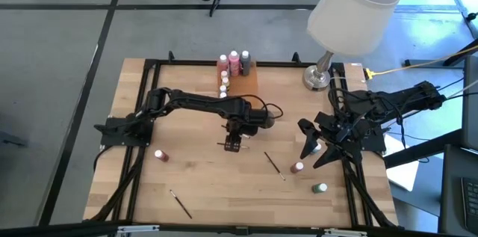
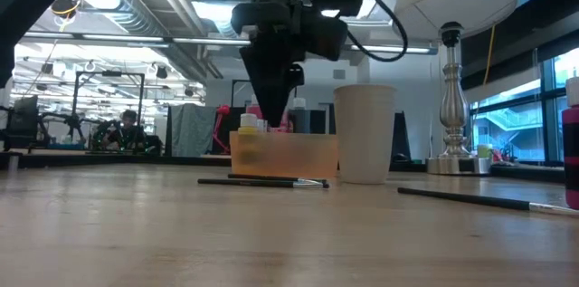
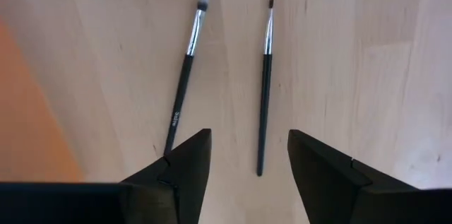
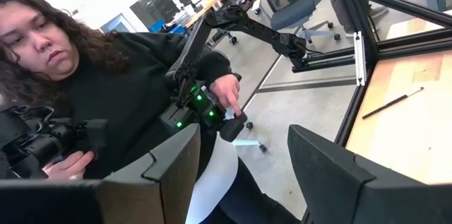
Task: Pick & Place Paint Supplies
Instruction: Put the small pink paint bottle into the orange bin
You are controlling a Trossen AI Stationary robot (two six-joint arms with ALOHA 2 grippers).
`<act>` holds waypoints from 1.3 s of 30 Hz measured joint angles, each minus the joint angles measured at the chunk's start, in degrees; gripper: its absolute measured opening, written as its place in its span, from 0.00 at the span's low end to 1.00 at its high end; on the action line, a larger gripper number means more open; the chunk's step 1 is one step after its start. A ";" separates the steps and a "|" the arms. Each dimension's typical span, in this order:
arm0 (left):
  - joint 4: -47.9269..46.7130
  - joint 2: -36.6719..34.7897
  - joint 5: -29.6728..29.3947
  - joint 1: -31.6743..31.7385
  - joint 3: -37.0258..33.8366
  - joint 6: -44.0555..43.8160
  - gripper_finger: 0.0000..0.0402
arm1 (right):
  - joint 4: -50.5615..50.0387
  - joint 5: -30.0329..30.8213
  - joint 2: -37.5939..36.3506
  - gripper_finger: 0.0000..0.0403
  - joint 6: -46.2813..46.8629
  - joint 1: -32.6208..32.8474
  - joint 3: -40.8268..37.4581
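Observation:
Two dark-handled paintbrushes (image 3: 182, 83) (image 3: 265, 90) lie side by side flat on the wooden table, pale tips away from my fingers. My left gripper (image 3: 247, 160) hangs open above their handle ends, pointing down, at the table's middle (image 1: 234, 145); in the low view it hovers (image 2: 271, 115) over a brush (image 2: 262, 181). The orange tray (image 1: 243, 81) behind it holds several paint bottles (image 1: 234, 60). Loose bottles stand on the table: pink (image 1: 159, 155), pink (image 1: 298, 167), green (image 1: 320, 188). My right gripper (image 1: 314, 146) waits open and empty at the right side (image 4: 240, 160).
Other brushes lie at the near left (image 1: 179, 203) and right of centre (image 1: 272, 164). A pale cup (image 2: 365, 133) stands beside the tray. A lamp (image 1: 328, 72) stands at the far right corner. A seated person (image 4: 106, 90) is beyond the table's edge.

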 joint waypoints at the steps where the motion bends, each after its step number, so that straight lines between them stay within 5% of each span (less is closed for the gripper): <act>1: 0.25 0.00 0.18 -0.13 0.00 -0.03 0.46 | 0.00 0.00 0.00 0.55 -0.12 0.00 0.00; 12: -1.28 0.00 0.33 -3.28 0.00 -1.06 0.46 | -0.62 -0.17 0.00 0.55 -1.27 0.00 0.00; 28: -17.32 -8.57 -4.83 -11.59 -0.02 -9.73 0.46 | 5.76 3.39 3.20 0.55 -1.35 4.09 -0.02; 39: -18.70 -17.15 -21.24 -21.78 -0.02 -19.38 0.46 | 5.51 17.92 11.43 0.55 -7.08 4.09 -0.02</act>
